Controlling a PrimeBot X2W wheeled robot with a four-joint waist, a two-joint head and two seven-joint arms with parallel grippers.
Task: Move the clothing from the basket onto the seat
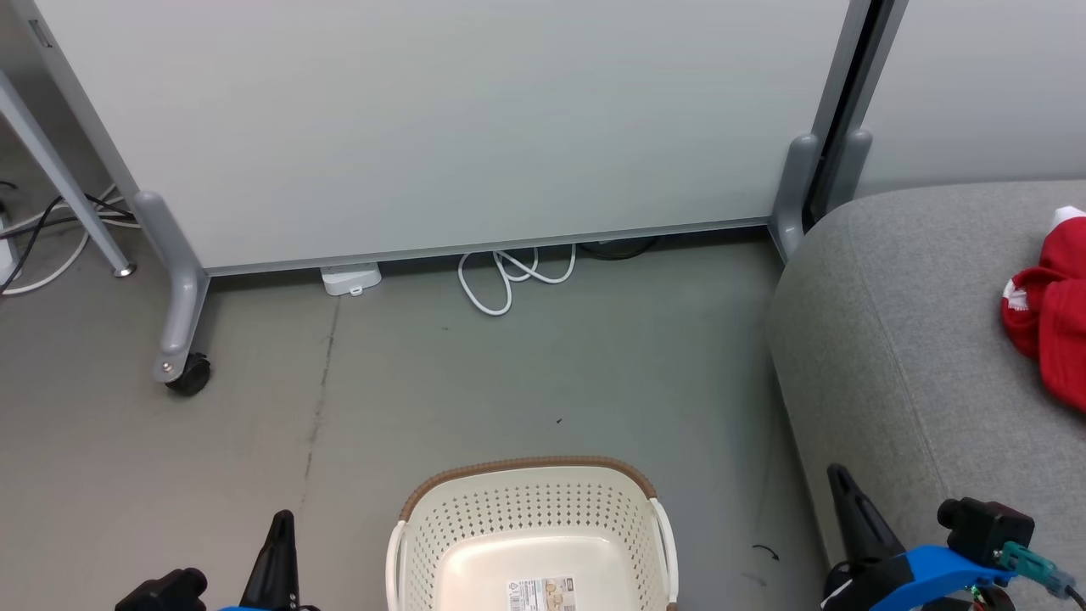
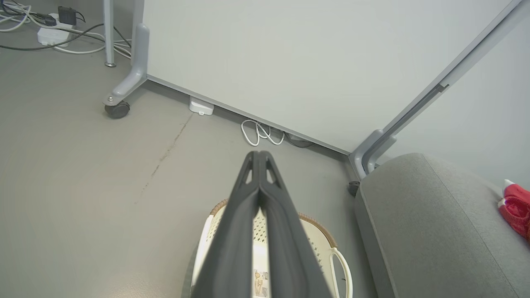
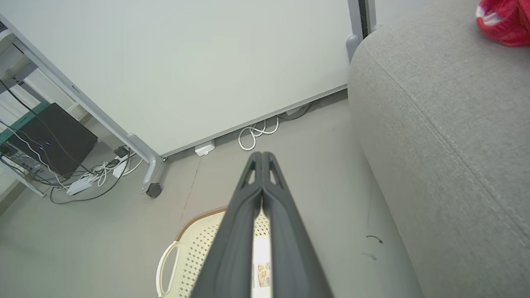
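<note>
Floor (image 1: 509, 382): basket (image 1: 526, 509); right wrist: black box (image 3: 58, 138).

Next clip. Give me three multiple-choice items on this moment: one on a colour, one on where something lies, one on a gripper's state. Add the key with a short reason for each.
1. What colour is the rim of the basket?
A. Brown
B. Blue
C. Black

2. Where does the red clothing lie?
A. Inside the basket
B. On the seat
C. Draped over the basket's rim

3. How does the left gripper stand?
A. Wide open
B. Shut, holding nothing
C. Shut on the clothing

Key:
1 A: the woven-look band on top of the cream perforated wall is brown.
2 B: the red fabric rests on the grey cushion, away from the basket.
3 B: its two dark fingers meet at the tips with nothing between them.
</note>
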